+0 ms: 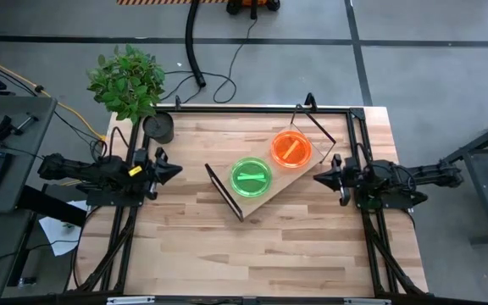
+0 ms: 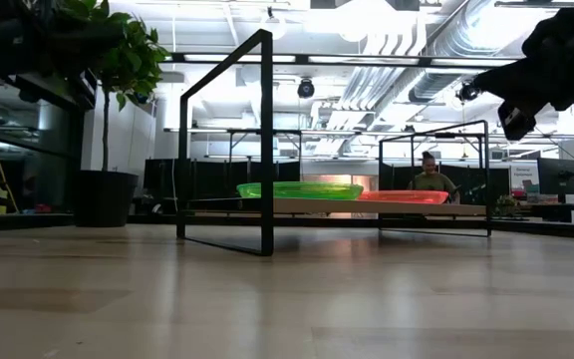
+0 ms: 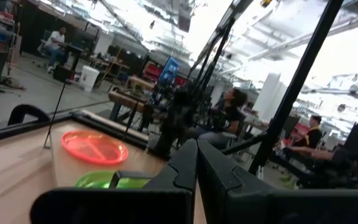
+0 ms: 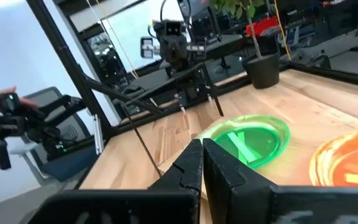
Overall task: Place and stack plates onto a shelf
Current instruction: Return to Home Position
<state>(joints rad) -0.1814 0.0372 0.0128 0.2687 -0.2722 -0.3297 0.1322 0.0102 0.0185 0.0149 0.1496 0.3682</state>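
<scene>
The shelf (image 1: 274,185), a light-wood board with black wire end frames, stands slantwise at the table's middle. On its board rest green plates (image 1: 251,177) at the nearer left end and orange plates (image 1: 291,148) at the farther right end; each shows as a low stack in the low view, green (image 2: 300,189) and orange (image 2: 404,196). My left gripper (image 1: 176,169) hovers shut at the table's left edge, pointing toward the shelf, holding nothing. My right gripper (image 1: 318,179) hovers shut at the right edge, pointing toward the shelf, holding nothing.
A dark pot (image 1: 159,128) with a leafy plant (image 1: 127,80) stands at the table's far left corner. A black frame (image 1: 261,108) runs along the table's far edge. People sit in the room beyond the table (image 2: 428,178).
</scene>
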